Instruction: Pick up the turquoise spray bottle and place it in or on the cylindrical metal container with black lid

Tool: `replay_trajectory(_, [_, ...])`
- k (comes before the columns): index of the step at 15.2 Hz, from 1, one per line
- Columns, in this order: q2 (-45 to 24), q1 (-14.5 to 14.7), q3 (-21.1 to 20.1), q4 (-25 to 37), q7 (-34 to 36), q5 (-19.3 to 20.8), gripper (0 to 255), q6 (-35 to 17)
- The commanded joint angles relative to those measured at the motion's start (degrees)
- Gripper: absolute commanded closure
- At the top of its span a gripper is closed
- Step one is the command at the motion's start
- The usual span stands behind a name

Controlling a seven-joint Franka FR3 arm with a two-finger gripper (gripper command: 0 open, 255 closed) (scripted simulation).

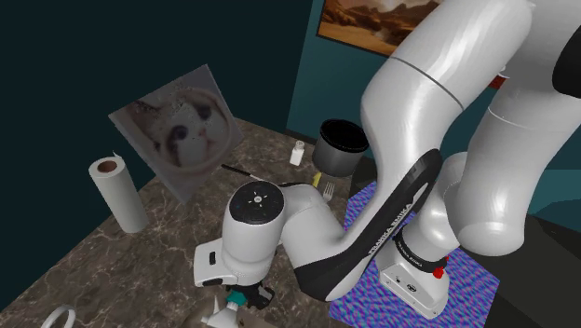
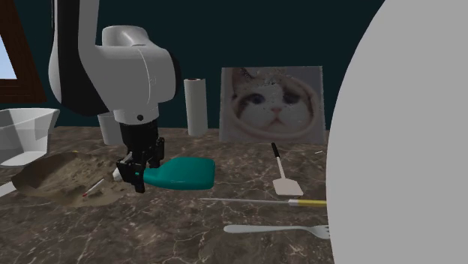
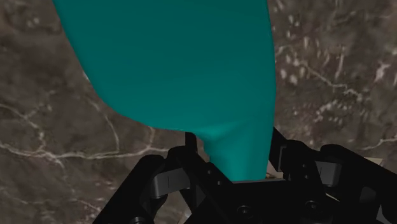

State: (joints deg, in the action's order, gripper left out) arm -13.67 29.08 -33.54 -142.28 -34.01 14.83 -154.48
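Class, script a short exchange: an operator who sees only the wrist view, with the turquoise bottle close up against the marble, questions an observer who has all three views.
Operator: How is the bottle lying?
Observer: The turquoise spray bottle is on its side at the marble table. The gripper is at its narrow end.
Operator: Where is the container?
Observer: The cylindrical container stands upright towards the table's far edge in the shoulder view, beside a small white bottle.
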Motion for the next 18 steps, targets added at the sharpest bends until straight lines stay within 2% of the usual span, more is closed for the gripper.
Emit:
replay_trajectory(1, [-0.3,-0.1,0.3,0.0,0.0,0.1,255,-0.2])
replay_trajectory(2, [-0.3,0.0,0.2,0.0,0.1,0.1,255,-0.1])
replay_trajectory(10, [7.0,-3.2,-4.4,-0.1,-6.4,-9.2,255,5.4])
replay_trajectory(18, [14.0,-3.9,-5.9,0.8,-12.0,-17.2,255,11.8])
